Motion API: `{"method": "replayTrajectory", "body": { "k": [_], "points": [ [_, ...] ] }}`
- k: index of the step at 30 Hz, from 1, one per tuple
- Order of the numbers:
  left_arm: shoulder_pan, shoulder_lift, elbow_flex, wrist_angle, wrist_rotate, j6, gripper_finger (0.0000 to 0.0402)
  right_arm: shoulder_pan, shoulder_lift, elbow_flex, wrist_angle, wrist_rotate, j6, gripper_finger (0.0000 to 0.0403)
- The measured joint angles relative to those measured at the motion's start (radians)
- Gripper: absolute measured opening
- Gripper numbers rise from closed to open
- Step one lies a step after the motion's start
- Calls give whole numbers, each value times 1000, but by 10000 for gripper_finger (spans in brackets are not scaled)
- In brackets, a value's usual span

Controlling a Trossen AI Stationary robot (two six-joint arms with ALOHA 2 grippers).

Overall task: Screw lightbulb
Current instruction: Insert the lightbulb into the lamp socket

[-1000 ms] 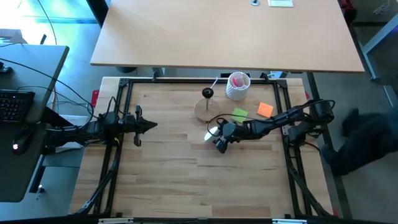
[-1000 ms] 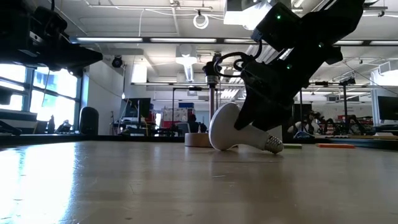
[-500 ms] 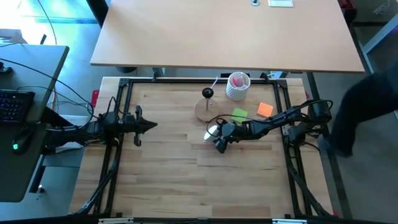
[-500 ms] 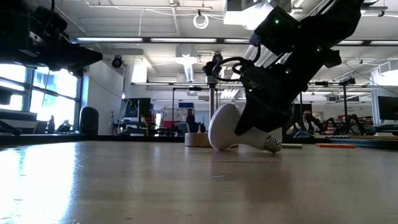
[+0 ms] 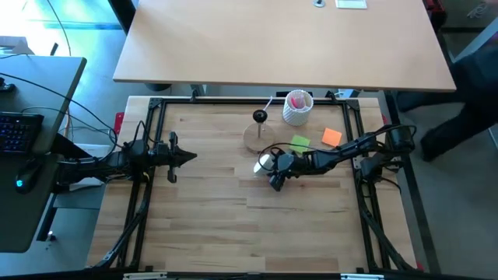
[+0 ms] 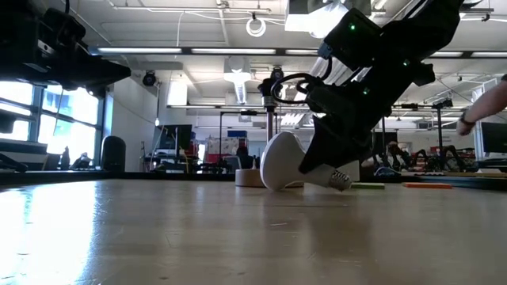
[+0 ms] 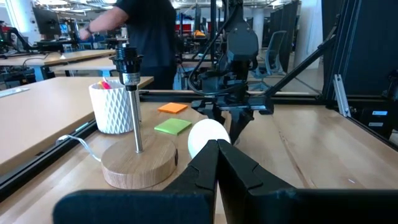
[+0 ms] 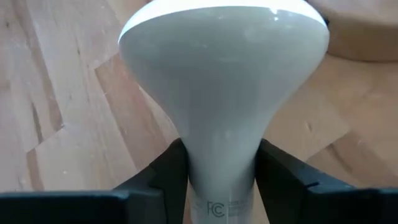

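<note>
Right gripper (image 6: pixel 329 168) has just clamped down on the lightbulb (image 6: pixel 281 161) at its neck; the bulb has tipped, screw base lifting off the table (image 6: pixel 158 229). Pickup looks underway. Globe pokes out past the fingertips, near the socket (image 5: pixel 259 118). Left gripper (image 5: pixel 187 155) parked, closed.

The right arm reaches in from the table's three o'clock side toward the middle, bent low over the table. Its right gripper (image 5: pixel 274 173) tips down, and its two fingers (image 8: pixel 158 171) press on the neck of the lightbulb (image 8: pixel 224 93), one on each side. The left arm waits at nine o'clock, with the left gripper (image 5: pixel 187 156) closed tight.
</note>
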Motion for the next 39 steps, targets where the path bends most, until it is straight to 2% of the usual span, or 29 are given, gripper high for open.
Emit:
{"method": "replayTrajectory", "body": {
  "k": [4, 10, 16, 21, 31, 39],
  "points": [
    [0, 0, 0, 0, 0, 0, 0, 2, 0, 0, 64, 18, -32, 152],
    [0, 0, 0, 0, 0, 0, 0, 3, -22, 0, 294, 18, -123, 151],
    [0, 0, 0, 0, 0, 0, 0, -5, -98, 0, 558, 87, -298, 151],
    [0, 0, 0, 0, 0, 0, 0, -58, -135, 4, 762, 156, -488, 151],
    [0, 0, 0, 0, 0, 0, 0, -257, -124, 126, 777, 99, -609, 151],
    [0, 0, 0, 0, 0, 0, 0, -308, -83, 130, 801, 96, -589, 151]
  ]
}}
